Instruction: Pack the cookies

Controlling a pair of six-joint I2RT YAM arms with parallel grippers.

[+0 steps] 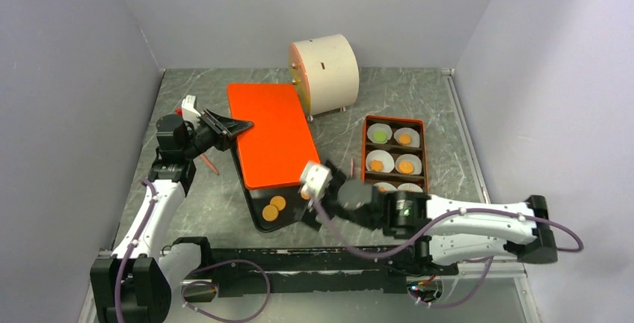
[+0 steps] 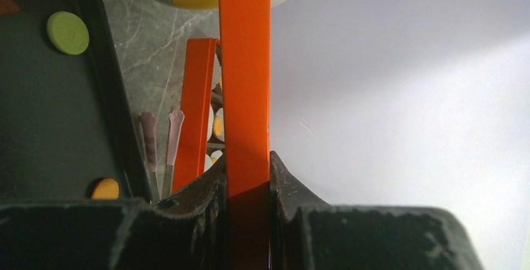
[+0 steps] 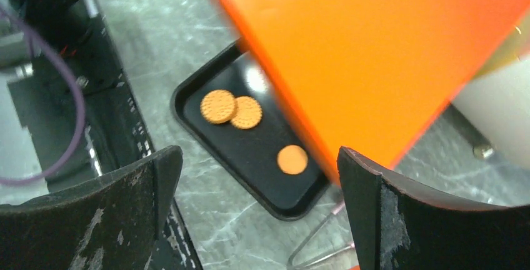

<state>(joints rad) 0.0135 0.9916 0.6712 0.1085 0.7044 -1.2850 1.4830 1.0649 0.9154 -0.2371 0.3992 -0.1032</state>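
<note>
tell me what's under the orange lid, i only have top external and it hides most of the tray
Observer: The left wrist view shows a green cookie lying flat on the black tray, in the part the orange lid hides from you.
Operator: is the left gripper actually gripping the lid
Observer: Yes. The left gripper has the lid's edge pinched between both fingers.
Operator: right gripper carrying anything
Observer: No. In the right wrist view the right gripper is wide open, with nothing between its fingers.
</note>
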